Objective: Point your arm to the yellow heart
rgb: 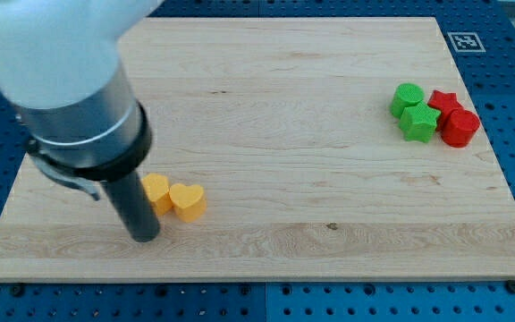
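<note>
My tip rests on the counter in the lower left of the frame, just to the left of the yellow heart and slightly below it. A second yellow block, whose shape I cannot make out, sits touching the heart's left side and is partly hidden by the rod. The end effector is only a plain rod with nothing to open or close, and it holds nothing.

As I judge it, the pointing is nearly done: the tip is near the heart but does not appear to touch it, so at most a small shift toward the right remains.

Count: two yellow blocks in the lower left; two green blocks and two red blocks clustered together at the upper right, well apart from the tip.
</note>
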Robot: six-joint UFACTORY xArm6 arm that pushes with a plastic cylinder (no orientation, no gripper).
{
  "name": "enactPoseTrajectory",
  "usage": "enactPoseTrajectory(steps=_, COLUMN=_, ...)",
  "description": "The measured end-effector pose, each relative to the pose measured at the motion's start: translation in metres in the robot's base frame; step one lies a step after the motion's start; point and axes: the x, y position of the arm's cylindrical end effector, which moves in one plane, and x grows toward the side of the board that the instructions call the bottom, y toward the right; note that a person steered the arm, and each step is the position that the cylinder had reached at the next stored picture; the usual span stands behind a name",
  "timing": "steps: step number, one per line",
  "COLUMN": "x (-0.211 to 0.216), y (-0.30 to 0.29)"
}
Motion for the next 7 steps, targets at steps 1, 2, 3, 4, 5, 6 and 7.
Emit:
enactPoseTrajectory(steps=1, x=-0.008, y=0.030)
enactPoseTrajectory(steps=2, x=-0.020, y=0.039)
enactPoseTrajectory(steps=3, x=-0.022, y=0.055)
enactPoseTrajectory(steps=4, x=-0.026, y=0.093)
enactPoseTrajectory(steps=5, x=-0.078, y=0.118)
enactPoseTrajectory(steps=6, x=-0.103, y=0.111)
enactPoseTrajectory(steps=7, x=-0.092, y=0.060)
